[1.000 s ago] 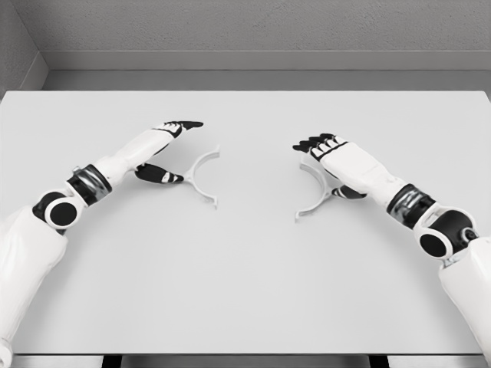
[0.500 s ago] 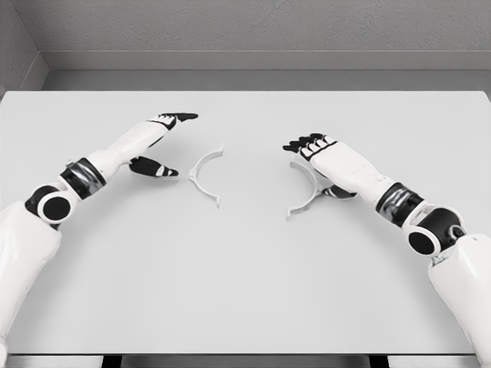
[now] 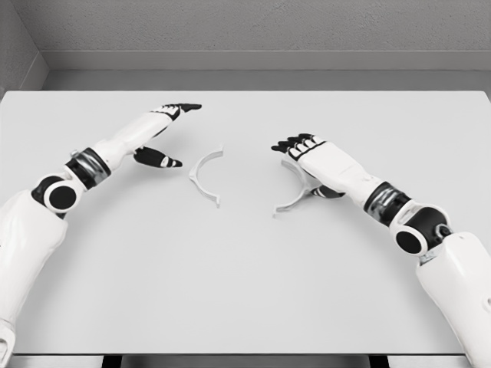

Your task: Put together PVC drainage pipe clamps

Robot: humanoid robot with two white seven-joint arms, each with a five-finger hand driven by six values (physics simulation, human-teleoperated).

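Here, in the head view, a white table (image 3: 245, 291) fills most of the field, with a grey wall (image 3: 261, 31) behind its far edge. Two white half-ring clamp pieces lie flat on the table near its middle, well apart from each other. The left clamp half (image 3: 202, 177) is an arc bulging toward the left, its open side facing right. The right clamp half (image 3: 298, 188) is an arc bulging toward the right, its open side facing left; its upper part is hidden under the hand above it.

The left hand (image 3: 157, 136) enters from the lower left and sits just left of the left clamp half, apart from it. Its dark fingers (image 3: 184, 108) are stretched forward and its thumb (image 3: 158, 159) is splayed toward the clamp; it holds nothing.

The right hand (image 3: 314, 157) enters from the lower right and lies over the right clamp half, its fingers loosely curled. Whether it actually grips the piece cannot be told.
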